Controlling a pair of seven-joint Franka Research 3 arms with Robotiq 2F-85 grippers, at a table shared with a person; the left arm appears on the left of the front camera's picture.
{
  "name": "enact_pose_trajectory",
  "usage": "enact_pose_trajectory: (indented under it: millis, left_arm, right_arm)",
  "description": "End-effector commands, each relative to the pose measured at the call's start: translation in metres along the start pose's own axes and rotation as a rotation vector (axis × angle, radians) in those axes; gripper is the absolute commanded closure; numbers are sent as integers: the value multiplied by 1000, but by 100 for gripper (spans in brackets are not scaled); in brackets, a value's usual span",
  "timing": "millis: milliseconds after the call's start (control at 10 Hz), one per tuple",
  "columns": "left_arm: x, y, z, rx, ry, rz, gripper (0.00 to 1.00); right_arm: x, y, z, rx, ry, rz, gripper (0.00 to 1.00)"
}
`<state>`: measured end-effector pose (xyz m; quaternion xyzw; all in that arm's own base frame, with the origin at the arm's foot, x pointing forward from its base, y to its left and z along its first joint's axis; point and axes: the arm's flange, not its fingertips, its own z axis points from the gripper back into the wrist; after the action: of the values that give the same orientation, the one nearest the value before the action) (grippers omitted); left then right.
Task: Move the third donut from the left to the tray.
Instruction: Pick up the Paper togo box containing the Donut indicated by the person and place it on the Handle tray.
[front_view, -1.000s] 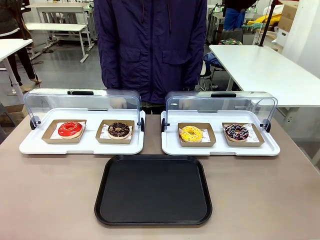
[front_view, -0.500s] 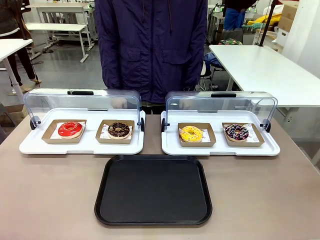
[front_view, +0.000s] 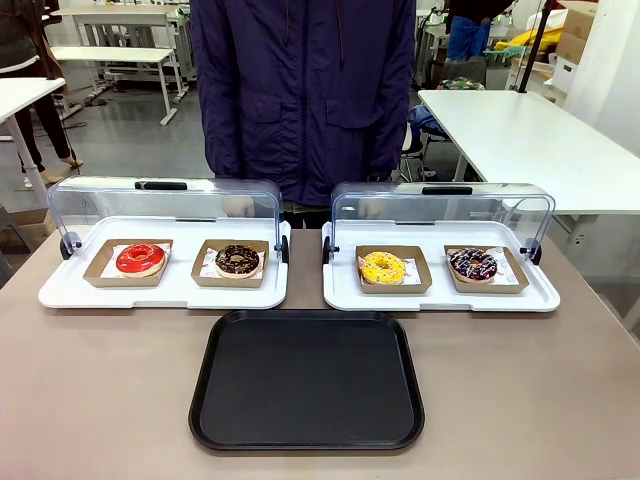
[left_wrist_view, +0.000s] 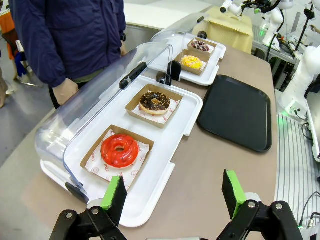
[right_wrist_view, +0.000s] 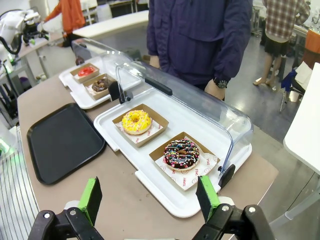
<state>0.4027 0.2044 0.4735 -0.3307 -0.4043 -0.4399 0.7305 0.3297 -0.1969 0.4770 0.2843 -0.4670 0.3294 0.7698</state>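
the tray lies bare, ahead and left of the right gripper; the donut sits straight ahead of it, untouched. the right gripper and the left gripper gape, empty. step: approach, likely. next, lower over the donut and pinch its holder.

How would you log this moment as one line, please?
phase: pre-grasp | third donut: in holder on right white tray | tray: no donut on it yet | left gripper: open | right gripper: open
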Motion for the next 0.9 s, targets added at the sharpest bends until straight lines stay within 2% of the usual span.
enact_pose_trajectory:
  millis: [0, 800]
  left_arm:
    - [2, -1, 2, -8, -7, -13, 0]
    - [2, -1, 2, -8, -7, -13, 0]
  right_arm:
    - [2, -4, 0, -3, -27, 26, 0]
    - [2, -4, 0, -3, -27, 26, 0]
